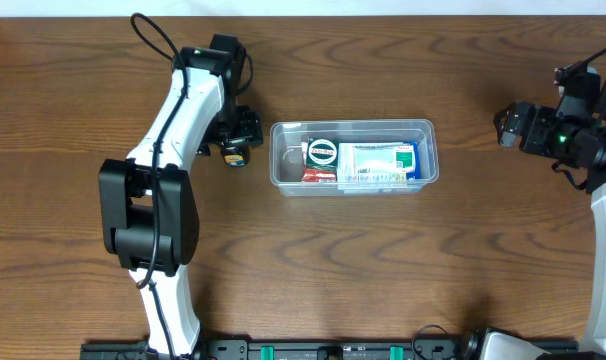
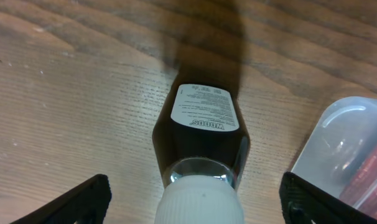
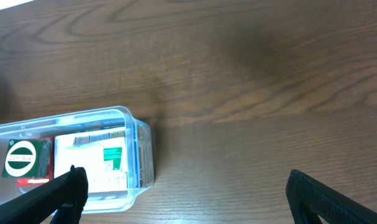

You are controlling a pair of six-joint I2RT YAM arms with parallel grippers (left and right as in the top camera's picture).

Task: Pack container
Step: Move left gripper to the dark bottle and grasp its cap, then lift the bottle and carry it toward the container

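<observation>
The container (image 1: 430, 152), a clear plastic tub, stands mid-table. It holds a red pack with a round green-and-white label (image 1: 321, 157) and a white-and-green box (image 1: 378, 162). A dark bottle (image 2: 204, 134) with a white cap and white label stands on the table just left of the tub, and also shows in the overhead view (image 1: 236, 156). My left gripper (image 2: 195, 202) is open, with one finger on each side of the bottle's cap end and not touching it; it shows overhead too (image 1: 239, 136). My right gripper (image 3: 188, 199) is open and empty, far right of the tub (image 1: 505, 128).
The tub's corner (image 2: 350, 140) lies close to my left gripper's right finger. In the right wrist view the tub's right end (image 3: 139, 146) sits at the lower left, with bare wood table to its right. The table's far edge runs along the top.
</observation>
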